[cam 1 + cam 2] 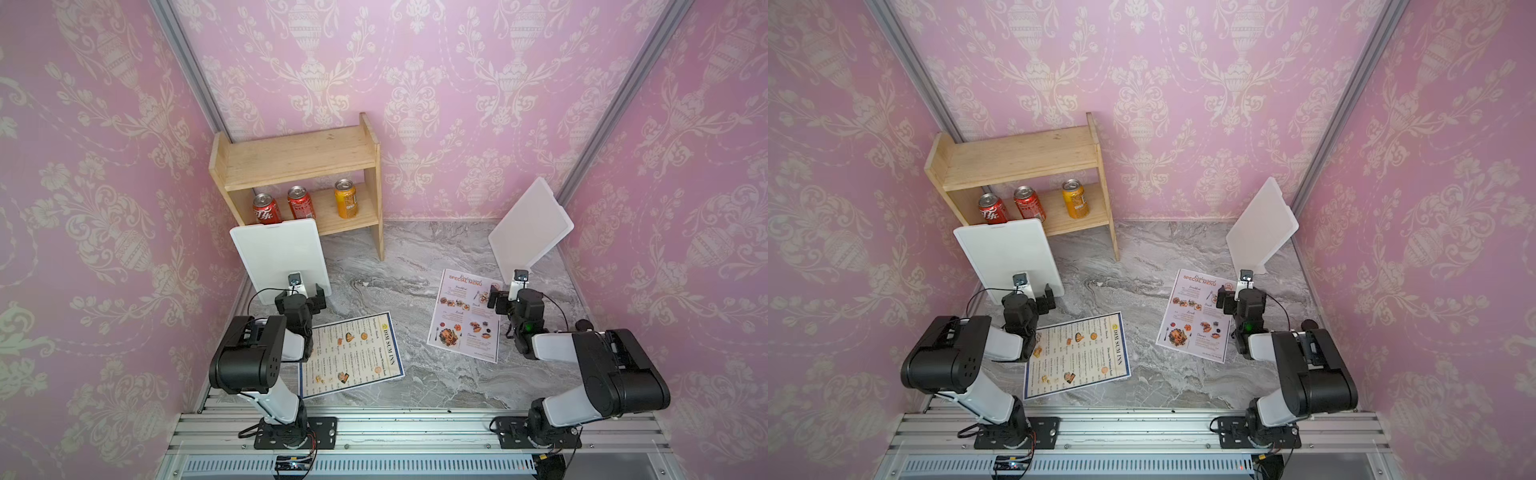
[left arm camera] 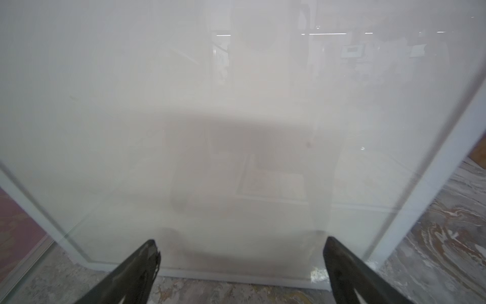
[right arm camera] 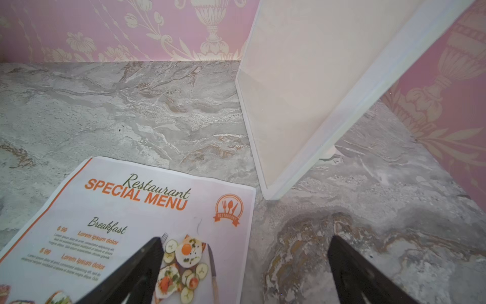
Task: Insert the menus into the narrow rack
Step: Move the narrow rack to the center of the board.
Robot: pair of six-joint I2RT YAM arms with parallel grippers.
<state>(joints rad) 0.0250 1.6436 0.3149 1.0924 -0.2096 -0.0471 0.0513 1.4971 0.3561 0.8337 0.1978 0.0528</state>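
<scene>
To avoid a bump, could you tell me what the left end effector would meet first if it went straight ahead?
The white holder: its panel fills the view directly ahead of the open left end effector. It stands very near.

Both top views look steeply down from above the arm bases (image 1: 291, 432), sharing the whole surface (image 1: 419, 374). Left wrist view faces a white panel (image 2: 236, 92) closely; right wrist view overlooks the SPECIAL MENU sheet (image 3: 136, 210).
</scene>
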